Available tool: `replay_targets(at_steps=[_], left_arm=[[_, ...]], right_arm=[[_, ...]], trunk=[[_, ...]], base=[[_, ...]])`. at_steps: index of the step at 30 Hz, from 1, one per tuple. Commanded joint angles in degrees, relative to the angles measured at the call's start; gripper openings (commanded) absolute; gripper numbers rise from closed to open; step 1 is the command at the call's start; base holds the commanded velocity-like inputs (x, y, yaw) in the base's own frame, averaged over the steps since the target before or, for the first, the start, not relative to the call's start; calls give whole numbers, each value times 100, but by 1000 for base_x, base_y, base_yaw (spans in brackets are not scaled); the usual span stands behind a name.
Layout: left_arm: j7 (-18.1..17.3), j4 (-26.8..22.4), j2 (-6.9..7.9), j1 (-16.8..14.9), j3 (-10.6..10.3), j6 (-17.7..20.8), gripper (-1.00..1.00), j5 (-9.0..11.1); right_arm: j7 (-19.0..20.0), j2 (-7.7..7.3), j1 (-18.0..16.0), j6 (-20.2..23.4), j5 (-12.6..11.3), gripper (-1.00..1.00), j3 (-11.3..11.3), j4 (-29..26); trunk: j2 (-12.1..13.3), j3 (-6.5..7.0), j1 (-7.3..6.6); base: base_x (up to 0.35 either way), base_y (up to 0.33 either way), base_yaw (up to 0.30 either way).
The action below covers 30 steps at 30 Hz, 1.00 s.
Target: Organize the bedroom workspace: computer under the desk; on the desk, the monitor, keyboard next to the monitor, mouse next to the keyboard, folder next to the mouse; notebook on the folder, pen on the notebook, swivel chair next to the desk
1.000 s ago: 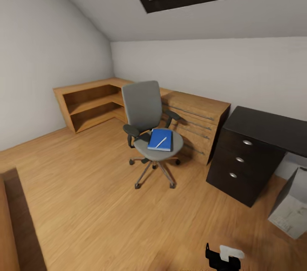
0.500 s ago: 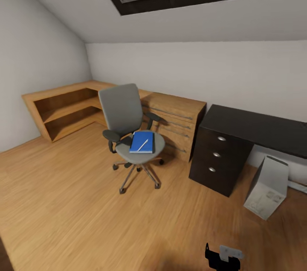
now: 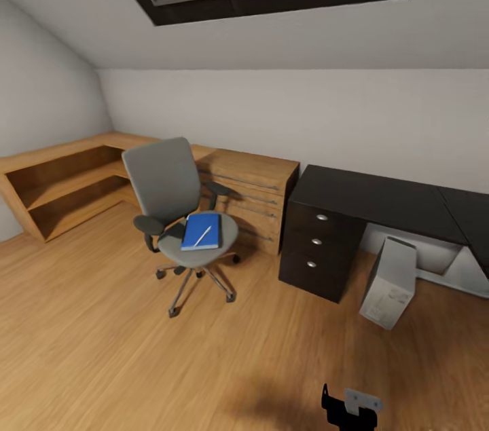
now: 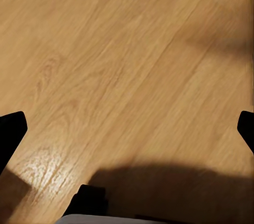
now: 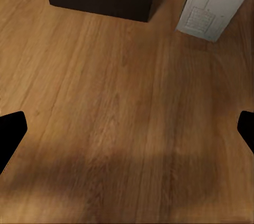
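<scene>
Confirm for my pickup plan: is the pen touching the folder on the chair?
Touching. The head view shows the pen lying flat across the blue folder, no gap showing, on the swivel chair seat.

No readable text, brand, number or sign anywhere. Computer (image 3: 389, 283) at right of head view bears faint grey marks on side panel, too blurred to read; same case (image 5: 216, 3) in right wrist view, markings illegible.

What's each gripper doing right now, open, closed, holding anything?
Left gripper: jaws open wide, empty, over bare wooden floor.
Right gripper: jaws open wide, empty, over floor near the computer.
</scene>
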Motion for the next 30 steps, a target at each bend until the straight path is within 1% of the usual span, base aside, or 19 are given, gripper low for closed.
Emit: replay_targets(at_steps=[1, 4, 10, 25, 30], left_arm=[[44, 1, 6, -2, -48, -24, 100, 61], [44, 1, 6, -2, -48, -26, 100, 61], [44, 1, 6, -2, -48, -27, 100, 58], [44, 3, 6, -2, -48, -27, 100, 52], [44, 9, 3, -2, -48, -27, 100, 51]], right_arm=[[-39, 16, -7, -23, 51, 100, -38, 12], [-40, 53, -7, -38, 35, 100, -38, 12], [-41, 69, -7, -46, -35, 100, -46, 12], [-39, 82, -7, -43, -66, 100, -46, 12], [-25, 175, -7, -48, -26, 100, -34, 9]], trunk=[[39, 7, -23], [159, 42, -89], [400, 119, -221], [1001, 332, -550], [1202, 417, -660]], base=[[0, 0, -187], [0, 0, -167], [0, 0, -102], [0, 0, -12], [0, 0, 0]])
